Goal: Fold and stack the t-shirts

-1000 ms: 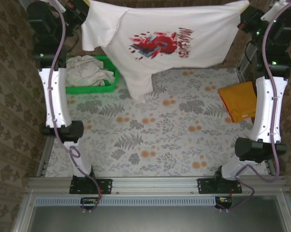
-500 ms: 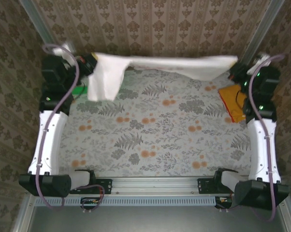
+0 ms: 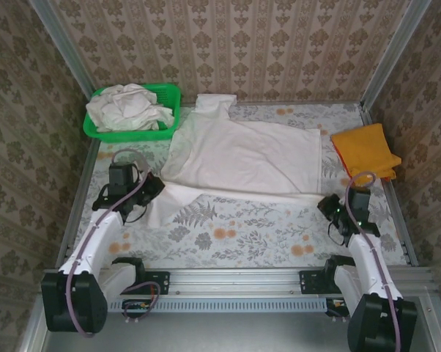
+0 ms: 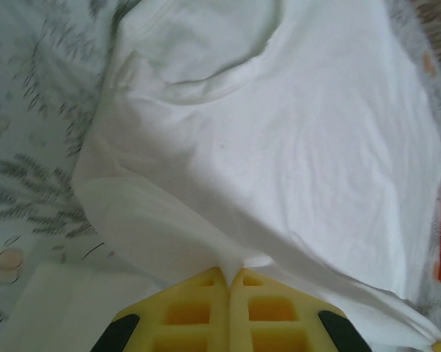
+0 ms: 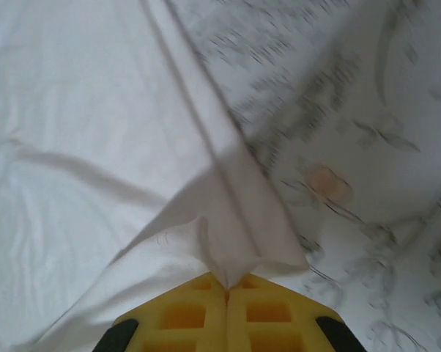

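Soft, even light — the white t-shirt [image 4: 316, 147] nearly washes out at my left wrist; motion blur smears the tablecloth [image 5: 367, 110] at my right.

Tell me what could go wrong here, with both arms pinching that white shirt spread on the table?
The off-white cloth t-shirt lies rumpled near the left jaws, so a fold made now could trap that crease. Its right edge sits close to the folded orange cloth shirt; a sideways pull might drag or overlap that one. The right jaws, like the left, pinch only a thin edge of cloth, which could slip out mid-lift.
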